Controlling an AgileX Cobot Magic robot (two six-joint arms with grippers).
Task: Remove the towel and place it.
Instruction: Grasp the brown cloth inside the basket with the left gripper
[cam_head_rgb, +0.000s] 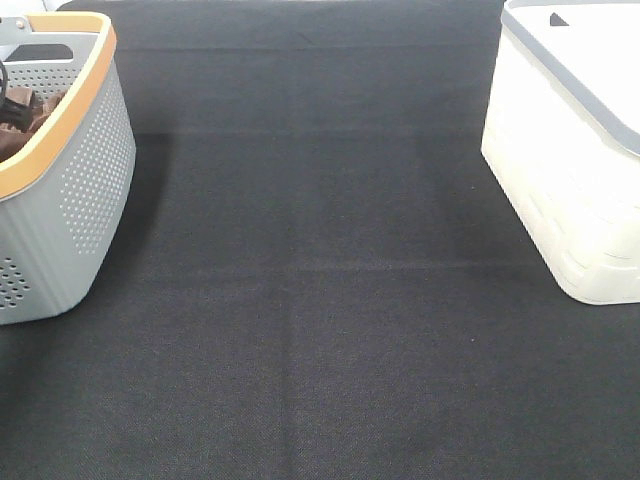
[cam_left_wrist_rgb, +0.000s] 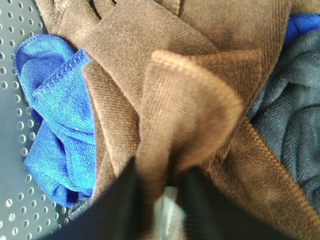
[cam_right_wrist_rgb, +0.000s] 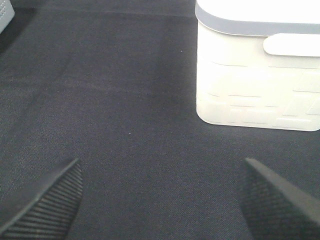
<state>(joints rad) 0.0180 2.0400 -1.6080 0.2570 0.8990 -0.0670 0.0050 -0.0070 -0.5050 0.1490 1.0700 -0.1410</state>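
The reddish-brown towel (cam_left_wrist_rgb: 165, 75) lies crumpled in the grey basket (cam_head_rgb: 80, 190), and a bit of it shows there in the exterior view (cam_head_rgb: 42, 112). My left gripper (cam_left_wrist_rgb: 161, 169) is down inside the basket, shut on a raised fold of the towel; something white, perhaps its label (cam_left_wrist_rgb: 166, 212), shows between the fingers. In the exterior view only a dark part of that gripper (cam_head_rgb: 12, 100) shows at the basket's left edge. My right gripper (cam_right_wrist_rgb: 160, 210) is open and empty above the black mat, to the left of the white bin (cam_right_wrist_rgb: 250, 75).
A blue cloth (cam_left_wrist_rgb: 57, 125) and a dark grey-blue cloth (cam_left_wrist_rgb: 292, 110) lie beside the towel in the basket. The basket has an orange rim (cam_head_rgb: 60, 125) and perforated walls. The open white bin (cam_head_rgb: 570, 170) stands at the right on the black mat (cam_head_rgb: 320, 300).
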